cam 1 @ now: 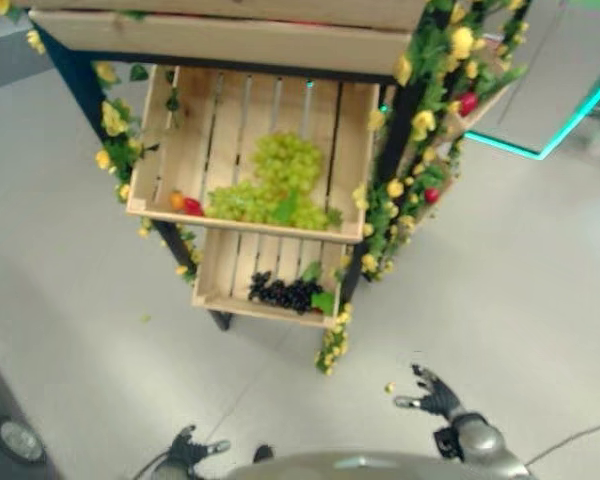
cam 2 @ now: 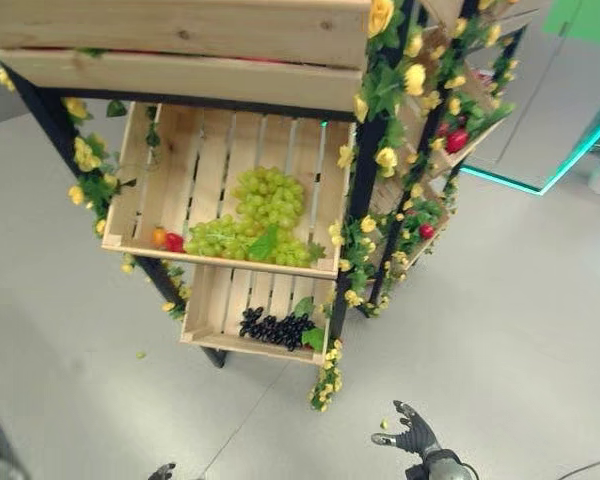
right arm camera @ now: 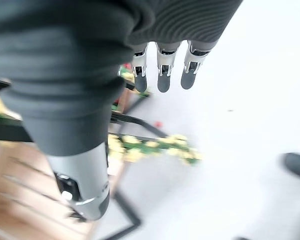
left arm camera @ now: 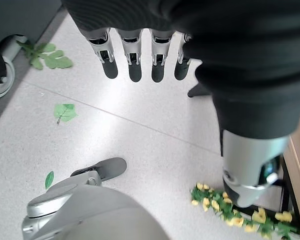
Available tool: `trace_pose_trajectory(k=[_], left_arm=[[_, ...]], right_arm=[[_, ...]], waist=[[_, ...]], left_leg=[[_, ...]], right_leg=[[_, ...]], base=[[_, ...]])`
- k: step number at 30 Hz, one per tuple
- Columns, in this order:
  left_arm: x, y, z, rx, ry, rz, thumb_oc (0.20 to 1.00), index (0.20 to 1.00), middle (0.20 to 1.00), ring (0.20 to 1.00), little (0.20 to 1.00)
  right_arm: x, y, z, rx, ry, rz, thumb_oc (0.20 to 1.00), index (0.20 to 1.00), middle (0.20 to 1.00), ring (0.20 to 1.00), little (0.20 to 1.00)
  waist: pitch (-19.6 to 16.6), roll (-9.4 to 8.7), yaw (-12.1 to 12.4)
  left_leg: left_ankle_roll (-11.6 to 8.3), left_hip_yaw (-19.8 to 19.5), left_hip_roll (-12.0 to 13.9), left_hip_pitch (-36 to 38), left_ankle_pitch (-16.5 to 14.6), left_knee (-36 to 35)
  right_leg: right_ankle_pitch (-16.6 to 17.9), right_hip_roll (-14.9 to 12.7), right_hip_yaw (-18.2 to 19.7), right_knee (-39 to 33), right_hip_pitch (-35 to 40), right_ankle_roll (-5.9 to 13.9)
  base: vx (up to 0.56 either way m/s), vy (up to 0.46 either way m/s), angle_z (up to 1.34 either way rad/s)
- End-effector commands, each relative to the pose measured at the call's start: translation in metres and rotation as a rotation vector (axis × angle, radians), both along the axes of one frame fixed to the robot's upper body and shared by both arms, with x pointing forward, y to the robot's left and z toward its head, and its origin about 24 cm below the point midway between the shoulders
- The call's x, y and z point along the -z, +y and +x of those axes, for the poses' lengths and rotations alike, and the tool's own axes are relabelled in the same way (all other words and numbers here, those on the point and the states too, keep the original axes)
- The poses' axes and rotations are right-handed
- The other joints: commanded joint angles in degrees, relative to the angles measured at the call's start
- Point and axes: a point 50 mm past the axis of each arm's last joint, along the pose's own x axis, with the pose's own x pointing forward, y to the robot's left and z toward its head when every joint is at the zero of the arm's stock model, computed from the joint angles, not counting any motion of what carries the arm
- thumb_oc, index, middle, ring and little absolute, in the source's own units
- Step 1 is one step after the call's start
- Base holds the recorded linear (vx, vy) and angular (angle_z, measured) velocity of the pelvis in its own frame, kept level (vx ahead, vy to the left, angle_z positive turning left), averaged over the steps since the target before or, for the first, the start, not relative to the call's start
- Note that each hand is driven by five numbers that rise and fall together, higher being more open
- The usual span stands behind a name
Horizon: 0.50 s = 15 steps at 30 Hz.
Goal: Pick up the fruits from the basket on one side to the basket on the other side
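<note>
Well apart, green grapes (cam 1: 275, 180) in crate (cam 1: 352, 160), right hand (cam 1: 432, 392) empty

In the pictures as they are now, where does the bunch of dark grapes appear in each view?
Left eye view: the dark grapes lie at the front of the lower wooden crate, right of its middle, under the crate with the green grapes.
Right eye view: same place, beside a green leaf.
Left wrist view: I cannot find them.
Right wrist view: I cannot find them.
Shared landmark of the two eye views: the green grapes above.
</note>
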Motion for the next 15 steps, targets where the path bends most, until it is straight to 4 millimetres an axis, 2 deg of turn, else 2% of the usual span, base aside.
trace_pose_trajectory(k=[1, 6, 7, 9, 10, 11, 12, 15], left_arm=[[-0.006, 0.01, 0.015, 0.005, -0.046, 0.022, 1.0, 1.0, 1.0, 1.0, 1.0], [-0.007, 0.003, 0.023, -0.027, -0.07, -0.017, 1.0, 1.0, 1.0, 1.0, 1.0], [-0.006, 0.002, 0.023, -0.035, -0.071, -0.034, 1.0, 1.0, 1.0, 1.0, 1.0], [-0.006, 0.002, 0.024, -0.049, -0.072, -0.043, 1.0, 1.0, 1.0, 1.0, 1.0], [-0.006, 0.002, 0.024, -0.049, -0.072, -0.043, 1.0, 1.0, 1.0, 1.0, 1.0], [-0.007, 0.003, 0.025, -0.051, -0.071, -0.047, 1.0, 1.0, 1.0, 1.0, 1.0], [-0.006, 0.002, 0.024, -0.054, -0.067, -0.05, 1.0, 1.0, 1.0, 1.0, 1.0], [-0.004, 0.0, 0.02, -0.067, -0.055, -0.062, 1.0, 1.0, 1.0, 1.0, 1.0]], right_arm=[[-0.002, -0.005, 0.015, 0.037, -0.027, -0.046, 1.0, 1.0, 1.0, 1.0, 1.0], [0.007, -0.016, -0.003, 0.038, 0.091, -0.102, 1.0, 1.0, 1.0, 1.0, 1.0], [0.008, -0.021, -0.007, 0.028, 0.114, -0.128, 1.0, 1.0, 1.0, 1.0, 1.0], [0.006, -0.029, -0.007, 0.043, 0.115, -0.156, 1.0, 1.0, 1.0, 1.0, 1.0], [0.006, -0.029, -0.007, 0.043, 0.114, -0.156, 1.0, 1.0, 1.0, 1.0, 1.0], [0.003, -0.035, -0.004, 0.058, 0.106, -0.175, 1.0, 1.0, 1.0, 1.0, 1.0], [0.003, -0.038, -0.005, 0.055, 0.111, -0.184, 1.0, 1.0, 1.0, 1.0, 1.0], [0.0, -0.043, -0.004, 0.062, 0.094, -0.201, 1.0, 1.0, 1.0, 1.0, 1.0]], waist=[[0.14, -1.6, 1.92], [-0.17, 0.05, 2.3], [0.11, 0.49, 2.77], [1.08, 1.01, 3.58], [1.05, 1.03, 3.49], [2.24, 1.38, 4.18], [2.64, 1.63, 4.14], [3.53, 1.94, 4.23]], left_leg=[[2.08, 3.35, -3.98, -0.48, -3.27, 3.33], [1.18, 1.5, -3.92, -1.04, -2.75, 3.88], [0.17, 0.18, -3.35, -2.1, -1.87, 4.12], [-1.3, -1.9, -2.25, -4.28, 0.13, 4.24], [-1.32, -2.0, -2.25, -4.34, 0.17, 4.22], [-2.9, -3.61, -1.15, -6.61, 2.43, 4.44], [-3.46, -4.26, -0.97, -7.47, 3.09, 4.46], [-3.73, -3.23, -0.65, -9.01, 3.94, 4.95]], right_leg=[[0.65, 1.97, 0.28, 1.42, -1.02, -0.09], [0.94, 1.89, -2.42, -2.57, 0.81, -0.73], [1.17, 2.11, -3.45, -4.4, 1.43, -1.4], [1.3, 2.74, -4.82, -6.23, 1.97, -2.17], [1.34, 2.74, -4.92, -6.28, 1.96, -2.19], [1.81, 3.48, -6.43, -8.07, 2.4, -2.85], [2.14, 3.67, -7.38, -9.09, 2.85, -2.94], [2.81, 3.46, -9.17, -10.77, 4.05, -3.05]], base=[[-0.03, -0.205, 0.71], [-0.06, -0.162, 0.56], [-0.17, -0.254, 0.55], [-0.2, -0.242, 0.6], [-0.25, -0.24, 0.53], [-0.25, -0.244, 0.47], [-0.32, -0.31, 0.58], [-0.2, -0.143, 0.83]])
